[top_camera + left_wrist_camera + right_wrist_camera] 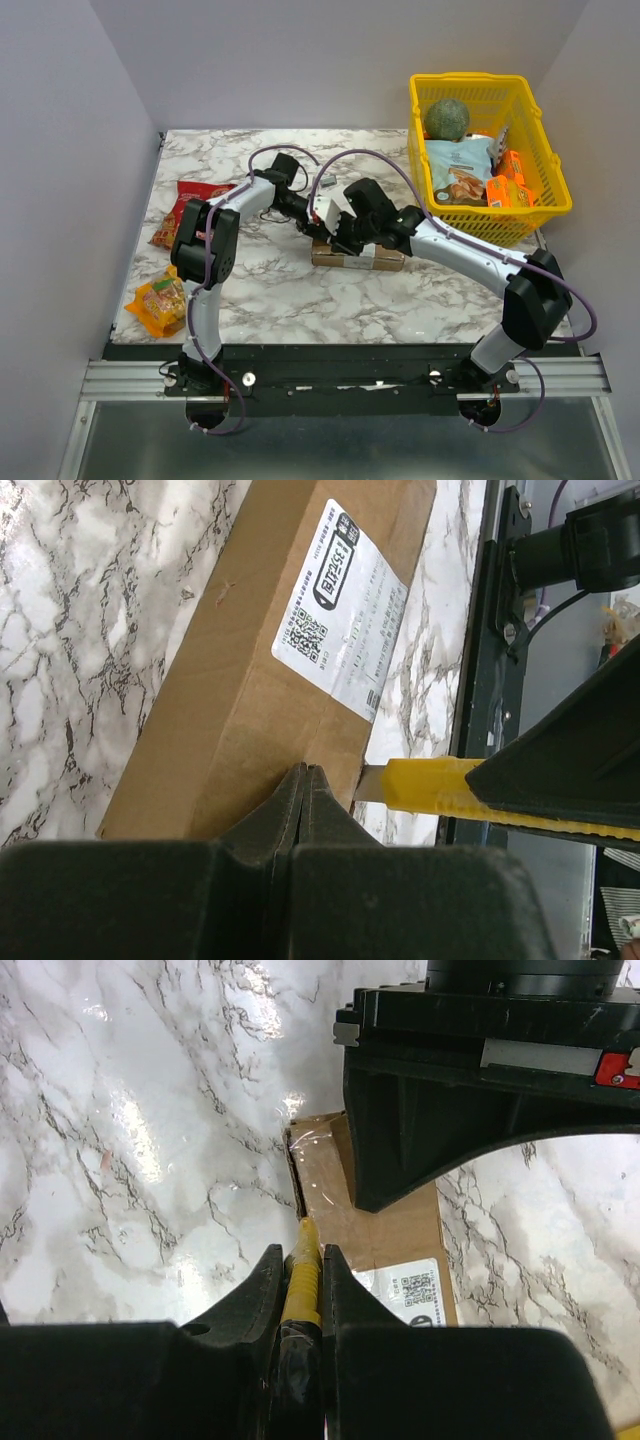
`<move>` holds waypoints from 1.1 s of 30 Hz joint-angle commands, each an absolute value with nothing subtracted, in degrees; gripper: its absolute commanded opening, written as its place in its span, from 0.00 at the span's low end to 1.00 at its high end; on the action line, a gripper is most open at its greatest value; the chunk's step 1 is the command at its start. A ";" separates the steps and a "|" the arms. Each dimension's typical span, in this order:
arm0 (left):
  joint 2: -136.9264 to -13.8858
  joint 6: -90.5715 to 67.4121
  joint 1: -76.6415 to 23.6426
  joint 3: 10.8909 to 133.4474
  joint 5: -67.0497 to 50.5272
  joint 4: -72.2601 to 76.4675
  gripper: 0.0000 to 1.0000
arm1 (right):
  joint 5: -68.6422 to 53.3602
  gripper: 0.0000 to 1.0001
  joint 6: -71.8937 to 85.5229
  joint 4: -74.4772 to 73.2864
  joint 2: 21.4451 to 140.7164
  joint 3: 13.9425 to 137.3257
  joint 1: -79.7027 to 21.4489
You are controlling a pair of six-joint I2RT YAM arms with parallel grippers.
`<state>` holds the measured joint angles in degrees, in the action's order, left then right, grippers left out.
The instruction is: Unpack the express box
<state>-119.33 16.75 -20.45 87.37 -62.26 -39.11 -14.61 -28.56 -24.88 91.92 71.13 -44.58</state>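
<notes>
The slender brown cardboard express box (250,680), white-labelled, lies mid-way on the white marble table (280,290). Slitting its seal is judged to be the step in hand. A yellow utility knife (430,785) is clamped in the right gripper (302,1260), blade at the box's end edge, apparently touching. The left gripper (307,775), jaws closed on nothing, is lowered onto that end. A steady draw along the seam is needed next.

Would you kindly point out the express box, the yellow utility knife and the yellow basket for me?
express box (240,690): left wrist view, bare cardboard top face beside the label.
utility knife (430,785): left wrist view, yellow body behind the blade.
yellow basket (470,78): top external view, far rim.
</notes>
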 commanded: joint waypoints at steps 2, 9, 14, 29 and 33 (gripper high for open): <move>-123.49 20.83 -19.69 86.66 -51.06 -41.31 0.00 | -14.49 0.00 -28.65 -30.59 89.30 72.42 -43.24; -124.01 21.18 -19.69 87.45 -50.98 -42.10 0.00 | -16.53 0.00 -34.45 -30.67 87.98 71.11 -43.15; -124.36 21.45 -19.78 87.89 -51.06 -42.45 0.00 | -17.93 0.00 -38.49 -28.83 85.70 68.73 -43.15; -125.07 21.62 -19.86 88.77 -50.98 -43.24 0.00 | -21.53 0.00 -35.86 -26.64 87.98 69.70 -43.16; -124.98 21.53 -19.86 88.59 -50.98 -43.16 0.00 | -22.59 0.01 -35.95 -25.14 88.59 69.78 -43.24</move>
